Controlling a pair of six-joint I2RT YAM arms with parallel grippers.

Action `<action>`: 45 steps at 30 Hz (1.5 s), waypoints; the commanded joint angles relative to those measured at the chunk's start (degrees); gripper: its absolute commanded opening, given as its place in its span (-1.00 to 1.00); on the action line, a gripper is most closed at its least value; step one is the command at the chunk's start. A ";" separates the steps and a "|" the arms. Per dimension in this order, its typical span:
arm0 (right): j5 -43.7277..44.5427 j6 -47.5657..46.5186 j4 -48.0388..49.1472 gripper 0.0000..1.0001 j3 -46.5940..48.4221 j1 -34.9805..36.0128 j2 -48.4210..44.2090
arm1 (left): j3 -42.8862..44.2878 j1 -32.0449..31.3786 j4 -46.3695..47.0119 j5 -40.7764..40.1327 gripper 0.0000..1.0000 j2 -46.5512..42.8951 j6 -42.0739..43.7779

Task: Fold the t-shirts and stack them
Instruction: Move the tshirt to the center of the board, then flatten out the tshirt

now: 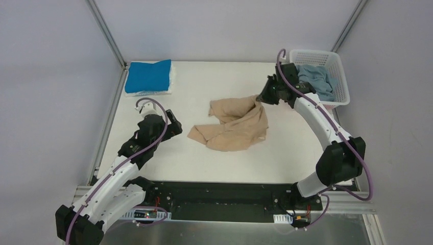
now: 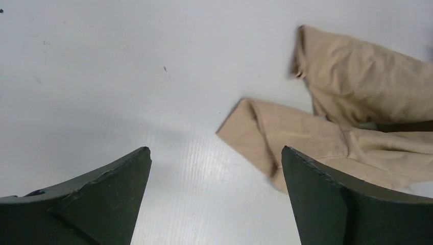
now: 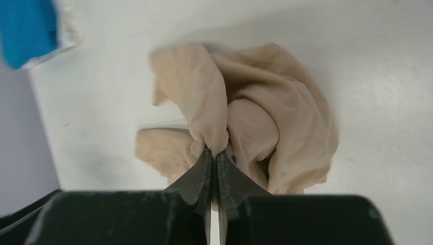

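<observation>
White tabletop (image 1: 204, 163) between pale grey walls (image 1: 219, 25), under soft, even light.
Beyond the right pincer (image 1: 260, 98) the far wall rises plain, with slanting aluminium posts (image 1: 107, 33) at both far corners; a metal rail (image 1: 103, 138) borders the finely ribbed table outside the left pincer (image 1: 175, 127), and a black plate (image 1: 224, 196) lies nearer than both pincers.

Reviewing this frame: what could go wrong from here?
1. The right hand is shut on a bunched wad of the tan shirt, not a clean edge; pulling may drag it crumpled instead of spreading it.
2. The left hand is open beside the shirt, gripping nothing, so the whole shirt could slide.
</observation>
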 commanded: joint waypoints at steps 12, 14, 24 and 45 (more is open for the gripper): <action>16.15 -3.21 4.06 0.99 -10.58 -6.20 -4.28 | 3.91 0.83 6.00 9.02 0.98 20.85 -3.34; 15.82 -3.81 5.25 0.99 -11.23 -6.18 -6.54 | 4.48 0.85 8.35 12.48 0.98 24.09 -4.09; 4.86 -16.08 8.92 0.99 -3.47 1.83 0.98 | 11.50 0.58 20.59 28.22 0.93 43.80 -8.37; 11.16 -22.90 0.56 0.88 45.77 9.71 51.70 | 18.27 -2.75 6.24 14.44 -1.00 54.55 -7.44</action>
